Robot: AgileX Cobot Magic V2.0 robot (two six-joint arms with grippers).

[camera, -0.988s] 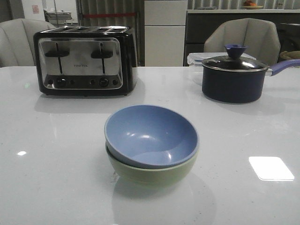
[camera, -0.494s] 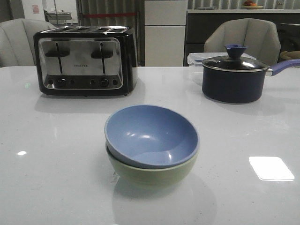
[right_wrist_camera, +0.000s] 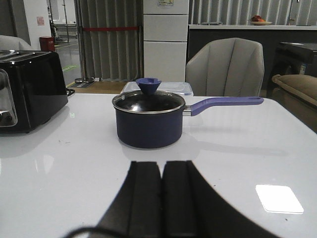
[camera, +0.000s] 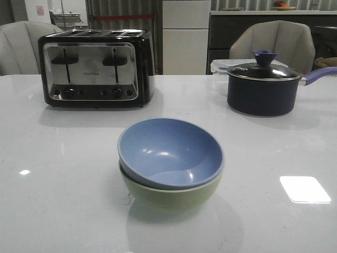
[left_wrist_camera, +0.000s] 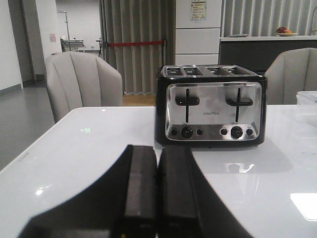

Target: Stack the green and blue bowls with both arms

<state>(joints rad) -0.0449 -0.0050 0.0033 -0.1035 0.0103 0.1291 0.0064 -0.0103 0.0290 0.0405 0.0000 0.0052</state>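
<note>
The dusty blue bowl sits nested inside the pale green bowl, tilted a little, near the middle of the white table in the front view. Neither arm shows in the front view. My left gripper is shut and empty in the left wrist view, held above the table and facing the toaster. My right gripper is shut and empty in the right wrist view, facing the saucepan. Neither bowl shows in the wrist views.
A black and chrome toaster stands at the back left, also in the left wrist view. A dark lidded saucepan with a purple handle stands at the back right, also in the right wrist view. Grey chairs stand behind the table.
</note>
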